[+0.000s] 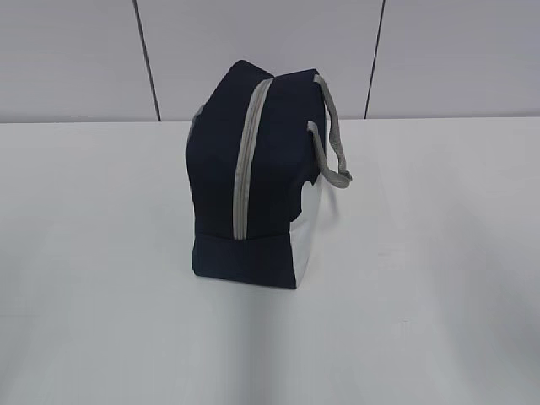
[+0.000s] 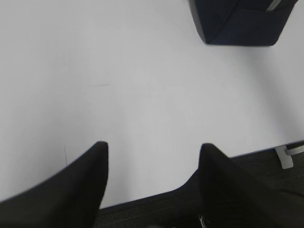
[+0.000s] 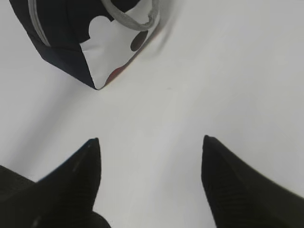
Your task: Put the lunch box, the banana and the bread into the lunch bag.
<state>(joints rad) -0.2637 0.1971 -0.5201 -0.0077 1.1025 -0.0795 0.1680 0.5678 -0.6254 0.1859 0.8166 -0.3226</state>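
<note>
Exterior view: lunch bag [image 1: 253,181] stands upright mid-tabletop [image 1: 439,278], nearer the far edge, grey zipper [image 1: 249,160] looks closed top to base. No lunch box, banana or bread visible, no arms in shot.

Left wrist view: left gripper [image 2: 153,183] fingers apart, holding nothing, by the near edge; bag corner at top right, well apart.

Right wrist view: right gripper [image 3: 151,178] fingers apart, empty, bag's white side panel [image 3: 111,45] ahead-left. Probably needs unzipping first; one arm should steady the bag while the other pulls.
</note>
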